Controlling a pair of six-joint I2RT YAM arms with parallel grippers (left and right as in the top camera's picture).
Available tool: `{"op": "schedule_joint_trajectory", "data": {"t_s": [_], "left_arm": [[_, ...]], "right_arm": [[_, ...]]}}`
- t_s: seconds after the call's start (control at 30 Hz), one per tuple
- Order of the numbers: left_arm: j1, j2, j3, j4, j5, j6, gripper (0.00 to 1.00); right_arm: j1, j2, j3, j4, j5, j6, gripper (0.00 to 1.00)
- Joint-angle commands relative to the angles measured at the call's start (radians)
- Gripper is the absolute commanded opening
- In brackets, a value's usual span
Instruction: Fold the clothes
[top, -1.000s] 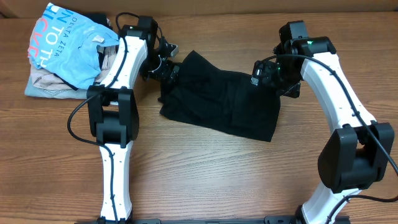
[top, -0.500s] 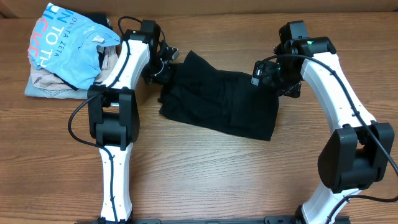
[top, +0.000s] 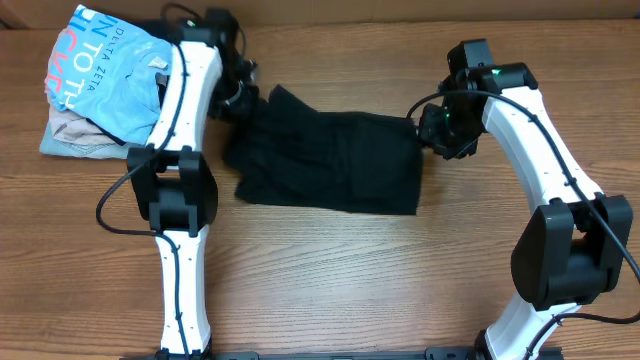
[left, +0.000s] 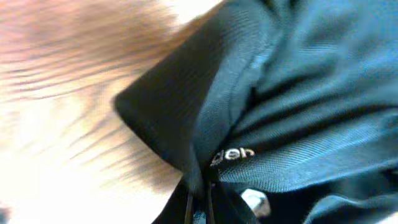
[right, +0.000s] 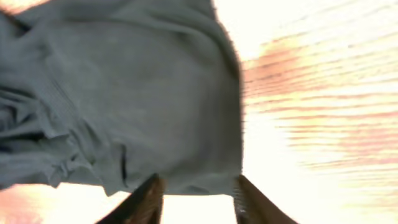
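The clothes (top: 330, 165) are one black garment spread across the middle of the table. My left gripper (top: 243, 100) is at its far left corner and is shut on a pinch of the black fabric. In the left wrist view the cloth (left: 298, 93) bunches up between the closed fingers of that gripper (left: 199, 202), next to a small white mark. My right gripper (top: 425, 130) sits at the garment's right edge. The right wrist view shows its jaws apart, with the hem of the cloth (right: 124, 93) lying just between the tips of the gripper (right: 198, 193).
A light blue lettered T-shirt (top: 110, 75) lies on beige folded garments (top: 75, 135) at the back left, close to the left arm. The bare wooden table (top: 350, 280) stretches in front of the black garment.
My left gripper has shut on the garment's corner and pulled it left and back, shifting the whole garment left. The right gripper's jaws have narrowed at the right edge.
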Motion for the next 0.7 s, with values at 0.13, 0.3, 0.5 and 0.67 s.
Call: {"op": "schedule_joint_trajectory", "data": {"t_s": [0.13,0.3,0.5,0.67], "left_arm": [[-0.069,-0.005,0.273,-0.169,0.005,0.067,0.04],[-0.143,-0.006,0.284,-0.172,0.066,0.02,0.04],[-0.248,-0.007,0.284,-0.172,0.077,-0.073,0.04],[-0.329,-0.007,0.294,-0.172,0.076,-0.12,0.04]], "right_arm": [[-0.016,-0.028,-0.002,0.005,-0.008,-0.028,0.26],[-0.065,-0.035,0.043,-0.048,-0.008,-0.048,0.22],[-0.151,-0.062,0.126,-0.128,-0.008,-0.079,0.21],[-0.206,-0.08,0.148,-0.141,-0.008,-0.079,0.21]]}}
